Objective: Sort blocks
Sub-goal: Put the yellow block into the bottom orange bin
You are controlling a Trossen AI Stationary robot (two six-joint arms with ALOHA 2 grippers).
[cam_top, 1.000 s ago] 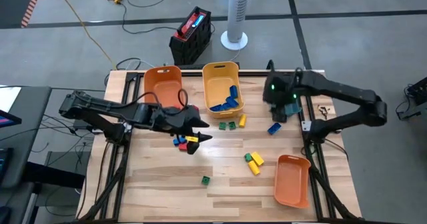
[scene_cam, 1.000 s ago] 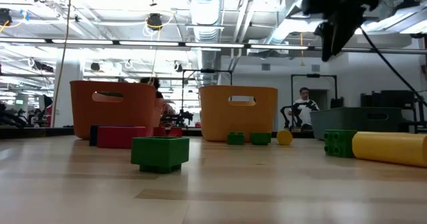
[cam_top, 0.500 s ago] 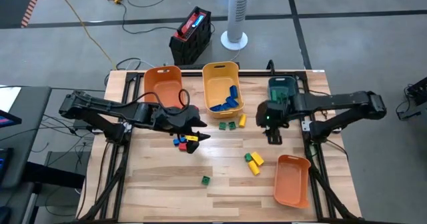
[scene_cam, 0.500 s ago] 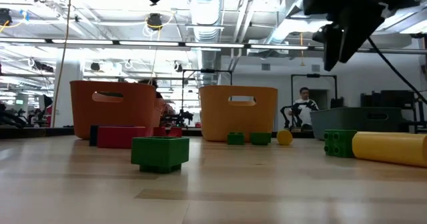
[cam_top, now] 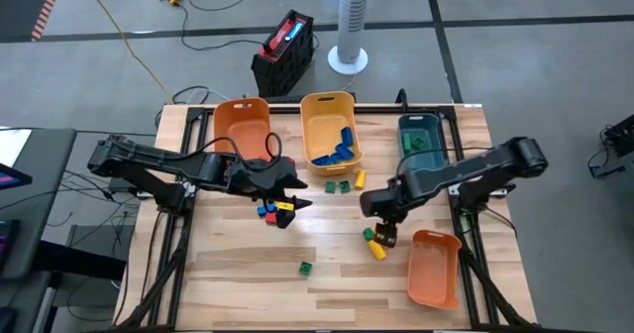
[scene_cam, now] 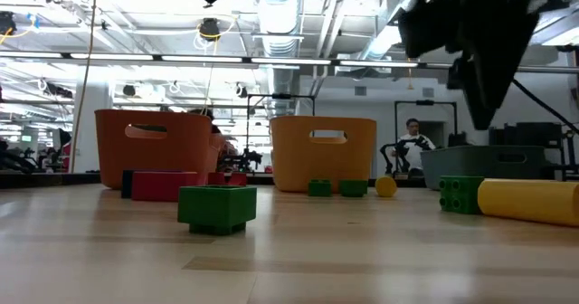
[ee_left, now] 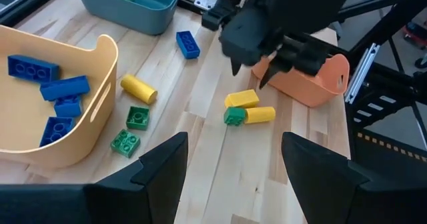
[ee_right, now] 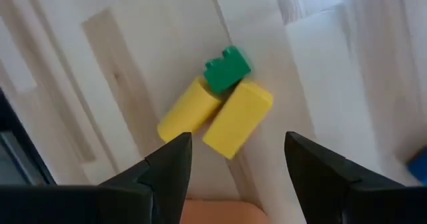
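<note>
Small blocks lie scattered on the wooden table [cam_top: 248, 274]. A cluster of two yellow blocks [ee_right: 237, 121] and a green block [ee_right: 227, 69] lies flat near the right side. My right gripper [cam_top: 382, 234] hangs open just above that cluster [cam_top: 374, 244], touching nothing; its wrist view shows the gripper [ee_right: 237, 139] with the fingers wide apart over the blocks. My left gripper [cam_top: 300, 196] waits open over red, blue and yellow blocks [cam_top: 267, 212] left of centre; it is also seen from its own wrist [ee_left: 233, 141]. A lone green block [cam_top: 305, 268] rests nearer the front.
An orange bin [cam_top: 243, 130], a yellow bin [cam_top: 327, 110] holding blue blocks, and a teal bin [cam_top: 421, 135] stand along the far edge. A second orange bin [cam_top: 434, 267] sits near right. Two green blocks [cam_top: 338, 186], a yellow cylinder [cam_top: 359, 179] and a blue block [ee_left: 187, 44] lie mid-table.
My right gripper has swung from beside the teal bin toward the table's near edge and leftward, coming down over the yellow and green cluster. The blocks lie where they were.
</note>
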